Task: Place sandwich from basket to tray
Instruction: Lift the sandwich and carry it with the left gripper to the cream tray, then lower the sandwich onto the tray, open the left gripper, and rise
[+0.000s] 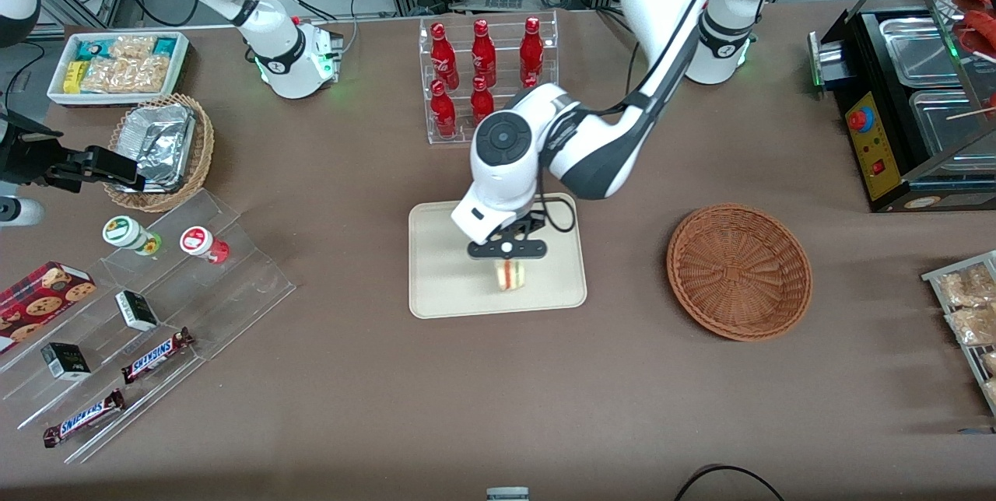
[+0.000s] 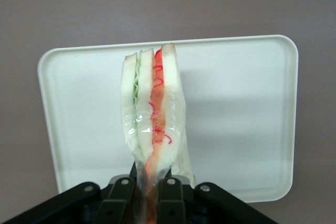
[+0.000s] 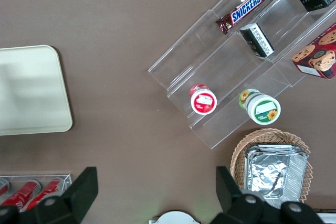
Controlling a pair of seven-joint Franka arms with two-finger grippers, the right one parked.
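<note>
- The working left arm reached from its base at the far edge of the table toward the front camera, elbow bent, with its wrist pointing straight down over the tray (image 1: pixel 436 283).
- The gripper (image 1: pixel 507 250) hung above the tray's middle, on the part nearer the front camera.
- Its jaws were closed tight on the sandwich (image 1: pixel 510 275), pinching one end of the clear-wrapped wedge between the black fingers (image 2: pixel 170 195).
- In the left wrist view, the sandwich (image 2: pixel 152 114) hung edge-on from the gripper (image 2: pixel 148 198), showing white bread with green and red filling layers, over the cream tray (image 2: pixel 247 108).
- The sandwich did not touch the tray surface.
- The reddish-brown wicker basket (image 1: pixel 739 271) sat beside the tray, toward the working arm's end of the table, well apart from the gripper.
- Red bottles (image 1: pixel 482 65) with white script lettering stood in a clear rack, farther from the front camera than the tray; the script was too small to read.
- Toward the parked arm's end, two candy bars reading "SNICKERS" (image 1: pixel 156 355) lay on a clear stepped display.
- On the same display stood a red-lidded cup (image 1: pixel 204 243) and a green-lidded cup (image 1: pixel 128 234); their labels could not be read.
- A red cookie box (image 1: pixel 39 295) lay at that display's edge.
- A tan wicker basket holding a foil container (image 1: pixel 163 145) sat near a white bin of snack packets (image 1: pixel 117 65).
</note>
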